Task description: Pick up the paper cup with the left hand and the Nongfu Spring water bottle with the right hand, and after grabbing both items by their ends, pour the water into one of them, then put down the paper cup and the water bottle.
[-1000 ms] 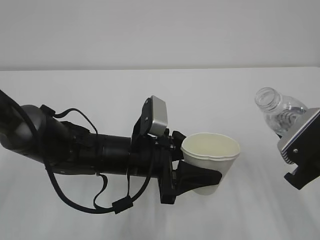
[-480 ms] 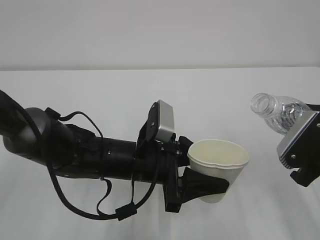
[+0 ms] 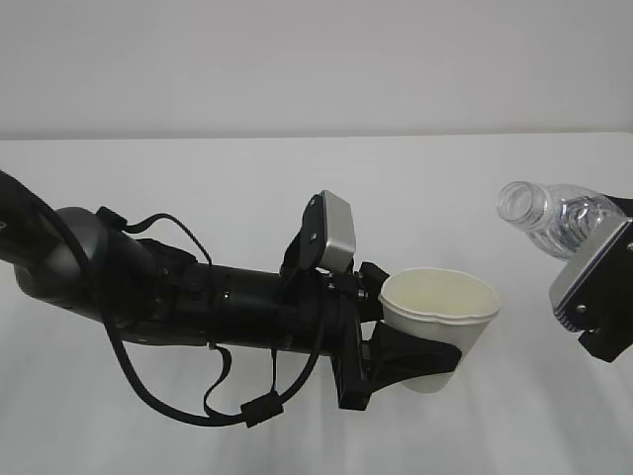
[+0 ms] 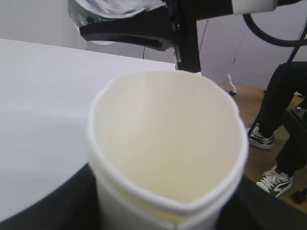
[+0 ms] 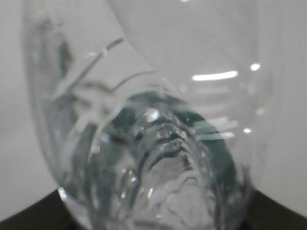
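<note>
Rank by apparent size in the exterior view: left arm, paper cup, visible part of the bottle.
1. Left arm, by far the largest.
2. Paper cup.
3. Bottle, though the right pincer hides its lower part, so only the visible portion ranks.

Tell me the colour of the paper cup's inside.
Cream, paper cup; left wrist view shows it best.

Left claw (image 3: 415,358) sits mid-frame above the counter (image 3: 198,178), wrapped around the paper cup (image 3: 438,322), cup upright with its mouth up. Over on the right edge, the right claw (image 3: 598,297) has the water bottle (image 3: 554,216), tipped with its neck aimed left toward the cup, up higher and clearly apart.
</note>
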Robot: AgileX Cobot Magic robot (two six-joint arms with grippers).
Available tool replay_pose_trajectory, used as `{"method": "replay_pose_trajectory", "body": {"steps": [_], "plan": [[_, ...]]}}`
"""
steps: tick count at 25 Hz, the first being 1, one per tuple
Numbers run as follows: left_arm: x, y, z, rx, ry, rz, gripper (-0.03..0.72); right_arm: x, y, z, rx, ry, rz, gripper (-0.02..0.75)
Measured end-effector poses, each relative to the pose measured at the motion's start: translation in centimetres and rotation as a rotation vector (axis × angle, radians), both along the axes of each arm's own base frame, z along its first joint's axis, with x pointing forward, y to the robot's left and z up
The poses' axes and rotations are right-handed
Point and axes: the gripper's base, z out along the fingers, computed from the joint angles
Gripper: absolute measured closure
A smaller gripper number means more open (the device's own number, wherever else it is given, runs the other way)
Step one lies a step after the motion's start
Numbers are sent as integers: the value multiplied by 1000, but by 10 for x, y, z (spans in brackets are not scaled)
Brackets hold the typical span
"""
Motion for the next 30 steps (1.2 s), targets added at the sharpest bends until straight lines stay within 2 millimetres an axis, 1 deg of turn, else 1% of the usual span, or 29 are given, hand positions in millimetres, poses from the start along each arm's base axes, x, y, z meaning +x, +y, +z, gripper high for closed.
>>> {"method": "replay_pose_trajectory", "body": {"steps": [13, 24, 30], "plan": [[-2, -4, 2, -6, -3, -9, 256, 0, -1, 1, -139, -22, 26, 334], [-2, -4, 2, -6, -1, -8, 257, 0, -1, 1, -178, -26, 36, 334], [-2, -4, 2, -6, -1, -8, 257, 0, 0, 1, -239, -37, 66, 334]]}}
